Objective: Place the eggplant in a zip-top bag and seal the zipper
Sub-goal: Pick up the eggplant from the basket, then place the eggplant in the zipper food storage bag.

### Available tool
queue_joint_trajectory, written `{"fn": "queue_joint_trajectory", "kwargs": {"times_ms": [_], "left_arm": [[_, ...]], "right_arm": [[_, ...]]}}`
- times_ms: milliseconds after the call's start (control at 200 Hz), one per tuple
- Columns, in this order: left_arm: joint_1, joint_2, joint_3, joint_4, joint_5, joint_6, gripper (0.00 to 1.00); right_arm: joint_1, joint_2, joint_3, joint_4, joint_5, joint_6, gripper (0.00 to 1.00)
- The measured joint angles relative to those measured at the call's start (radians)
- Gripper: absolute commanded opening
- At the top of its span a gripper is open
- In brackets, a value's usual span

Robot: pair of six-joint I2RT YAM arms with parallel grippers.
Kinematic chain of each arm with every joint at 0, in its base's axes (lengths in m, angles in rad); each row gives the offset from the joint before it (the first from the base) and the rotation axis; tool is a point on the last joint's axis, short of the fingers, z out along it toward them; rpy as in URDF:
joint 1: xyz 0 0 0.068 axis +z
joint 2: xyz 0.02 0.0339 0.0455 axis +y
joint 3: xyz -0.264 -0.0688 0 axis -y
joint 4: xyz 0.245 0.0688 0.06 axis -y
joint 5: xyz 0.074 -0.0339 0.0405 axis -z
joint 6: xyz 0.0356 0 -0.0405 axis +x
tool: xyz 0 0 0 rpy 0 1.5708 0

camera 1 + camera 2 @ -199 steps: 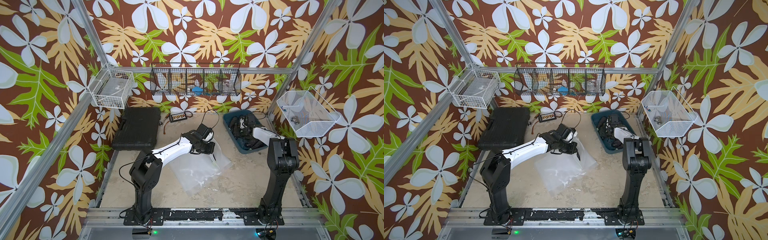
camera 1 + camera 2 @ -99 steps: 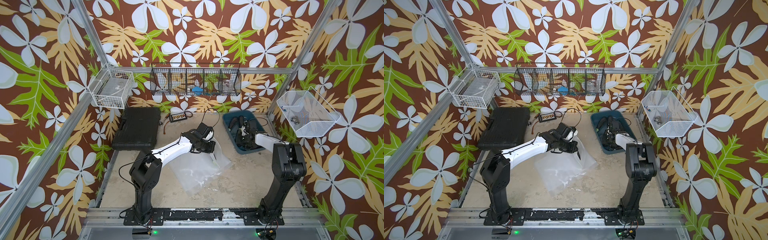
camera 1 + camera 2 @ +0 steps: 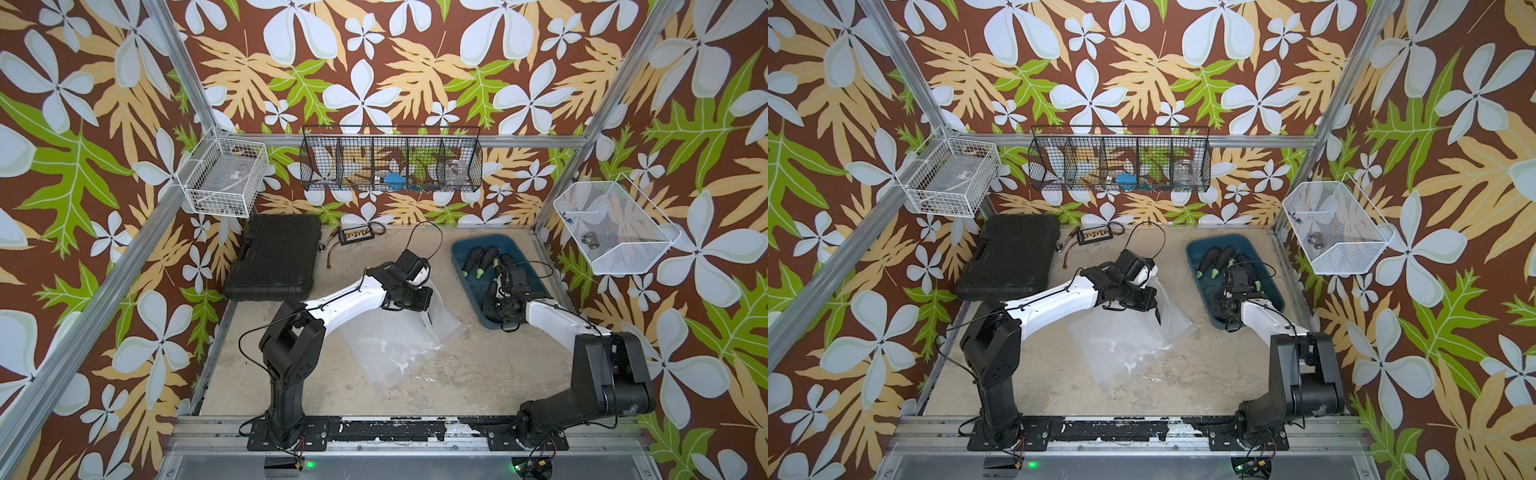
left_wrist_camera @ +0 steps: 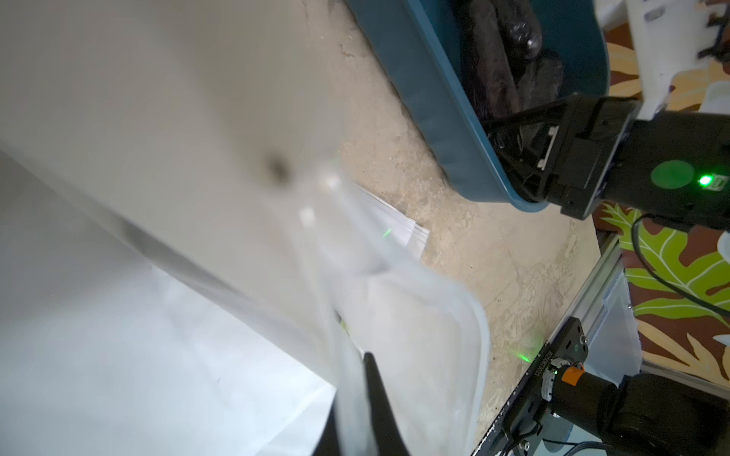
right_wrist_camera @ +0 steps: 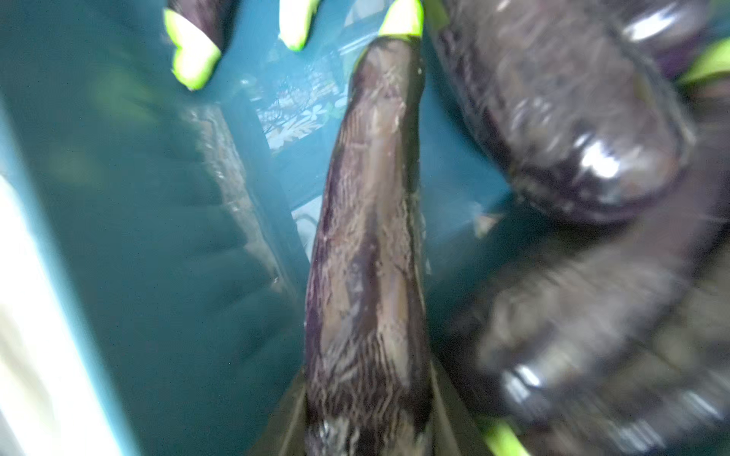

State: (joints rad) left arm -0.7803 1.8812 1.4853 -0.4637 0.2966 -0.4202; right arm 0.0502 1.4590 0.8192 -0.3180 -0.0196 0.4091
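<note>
Right gripper (image 3: 498, 282) lowered into bin (image 3: 467, 286), clasping eggplant (image 5: 367, 256); left gripper (image 3: 1158, 316) pinching bag (image 3: 395, 349)

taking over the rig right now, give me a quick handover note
The left gripper is shut on the bag at its rim, holding the mouth lifted; the rest lies on the table.
The right gripper is in the blue bin, shut on one eggplant; others lie beside it.
Done: bag mouth lifted, eggplant gripped.
Left: carry the eggplant into the bag, seal the zipper.
</note>
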Motion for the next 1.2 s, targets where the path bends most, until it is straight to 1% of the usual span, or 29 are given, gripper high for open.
{"fn": "queue_joint_trajectory", "kwargs": {"times_ms": [100,165,245,355,510,661,751,881,1036,1201], "left_arm": [[-0.026,0.012,0.002,0.003,0.001,0.0,0.02],[-0.031,0.023,0.002,0.003,0.001,-0.001,0.02],[-0.03,0.036,0.006,0.002,-0.004,-0.005,0.02],[-0.03,0.056,0.029,0.0,-0.011,-0.014,0.02],[-0.019,0.079,0.043,0.003,-0.012,-0.016,0.02],[0.0,0.086,0.043,0.003,-0.023,-0.023,0.02],[0.007,0.087,0.047,0.003,-0.023,-0.023,0.02],[0.008,0.087,0.047,0.004,-0.023,-0.023,0.02],[0.008,0.072,0.041,0.004,-0.029,-0.023,0.02],[0.003,0.035,0.007,0.006,-0.034,-0.019,0.02]], "right_arm": [[0.012,-0.08,0.019,-0.035,0.007,0.002,0.27],[0.036,-0.114,0.072,-0.061,0.008,-0.011,0.26],[0.073,-0.141,0.139,-0.079,-0.02,-0.037,0.26],[0.12,-0.194,0.152,-0.113,-0.118,-0.056,0.25],[0.201,-0.319,0.074,-0.17,-0.268,-0.058,0.24],[0.288,-0.383,0.008,-0.193,-0.38,-0.046,0.23],[0.313,-0.386,-0.017,-0.192,-0.436,-0.02,0.23],[0.346,-0.356,-0.042,-0.183,-0.481,-0.015,0.23],[0.349,-0.283,-0.048,-0.185,-0.479,0.004,0.25],[0.35,-0.204,0.023,-0.207,-0.453,0.005,0.28]]}}
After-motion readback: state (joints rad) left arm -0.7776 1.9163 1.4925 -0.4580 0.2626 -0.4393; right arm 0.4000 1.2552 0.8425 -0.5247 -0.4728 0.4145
